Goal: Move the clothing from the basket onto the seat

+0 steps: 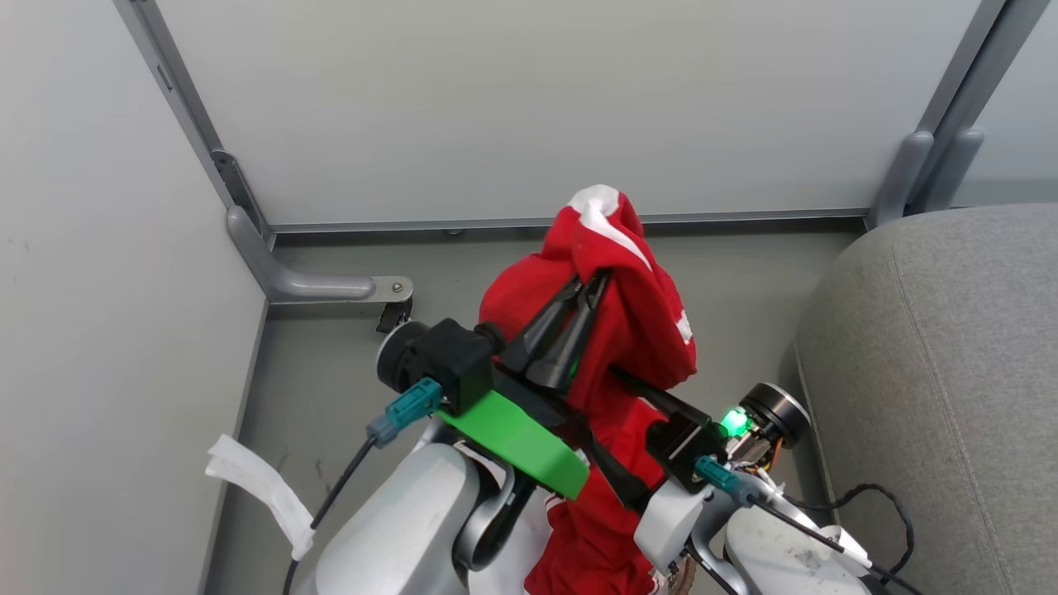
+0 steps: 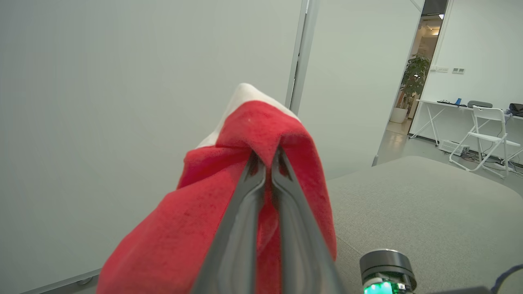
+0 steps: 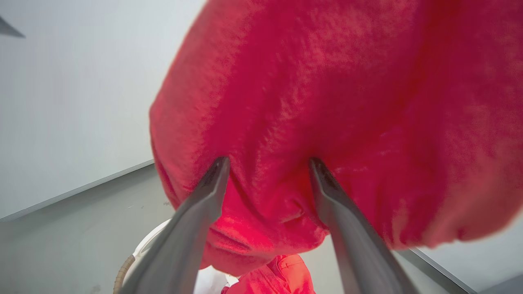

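Observation:
My left gripper (image 1: 593,285) is shut on a fold of the red clothing (image 1: 628,314), a garment with white trim that hangs in the air from the pinch and drapes down between my arms. In the left wrist view the two fingers meet on that red fabric (image 2: 261,134). My right gripper (image 3: 269,163) stands open just below and right of it, fingers spread wide with the hanging garment (image 3: 347,102) bulging against them. Below, a bit of the basket's brown rim (image 3: 121,272) shows, with more red clothing (image 3: 278,273) inside. The grey seat (image 1: 934,372) lies to the right.
Pale partition walls (image 1: 512,107) close the corner ahead and to the left. A grey metal foot (image 1: 331,286) sits on the floor at the left, and a white strip (image 1: 256,487) lies nearer. A black cable (image 1: 876,500) trails by the seat. Beyond the seat stands a white folding chair (image 2: 488,139).

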You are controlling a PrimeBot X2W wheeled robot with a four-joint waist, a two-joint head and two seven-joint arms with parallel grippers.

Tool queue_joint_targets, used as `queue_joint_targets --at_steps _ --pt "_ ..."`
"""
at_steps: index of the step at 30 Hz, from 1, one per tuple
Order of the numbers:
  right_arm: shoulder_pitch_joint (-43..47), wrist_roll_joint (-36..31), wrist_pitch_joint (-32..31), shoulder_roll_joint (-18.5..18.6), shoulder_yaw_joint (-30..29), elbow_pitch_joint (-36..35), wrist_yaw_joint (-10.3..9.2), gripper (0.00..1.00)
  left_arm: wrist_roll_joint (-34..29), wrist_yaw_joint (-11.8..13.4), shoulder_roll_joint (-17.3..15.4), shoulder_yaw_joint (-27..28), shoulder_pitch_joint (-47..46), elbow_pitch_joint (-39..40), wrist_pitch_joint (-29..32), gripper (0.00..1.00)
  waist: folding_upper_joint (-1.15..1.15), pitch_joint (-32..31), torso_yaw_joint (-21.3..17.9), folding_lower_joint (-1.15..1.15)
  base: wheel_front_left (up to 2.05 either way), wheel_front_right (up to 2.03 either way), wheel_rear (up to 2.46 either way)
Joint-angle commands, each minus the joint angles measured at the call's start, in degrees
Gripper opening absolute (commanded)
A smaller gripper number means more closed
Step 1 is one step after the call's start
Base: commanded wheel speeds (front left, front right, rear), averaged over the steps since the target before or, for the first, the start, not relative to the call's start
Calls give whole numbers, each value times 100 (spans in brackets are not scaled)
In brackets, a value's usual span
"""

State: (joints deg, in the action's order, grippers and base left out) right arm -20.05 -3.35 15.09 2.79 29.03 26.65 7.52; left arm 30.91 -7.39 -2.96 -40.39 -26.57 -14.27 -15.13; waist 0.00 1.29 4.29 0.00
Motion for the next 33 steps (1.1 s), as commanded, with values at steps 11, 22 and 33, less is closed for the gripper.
queue_joint_targets --at_steps 11,22,33 --pt "-159 411 11 24 -185 172 -6 100 166 -16 3 -446 -212 196 -3 0 0 114 178 0 0 0 0" --pt "-331 816 11 25 -156 328 -6 0 271 -16 4 -619 -308 291 -3 0 0 198 313 0 0 0 0" --pt "-313 1037 12 25 -71 479 -6 0 258 -16 4 -449 -285 175 -3 0 0 215 268 0 0 0 0"
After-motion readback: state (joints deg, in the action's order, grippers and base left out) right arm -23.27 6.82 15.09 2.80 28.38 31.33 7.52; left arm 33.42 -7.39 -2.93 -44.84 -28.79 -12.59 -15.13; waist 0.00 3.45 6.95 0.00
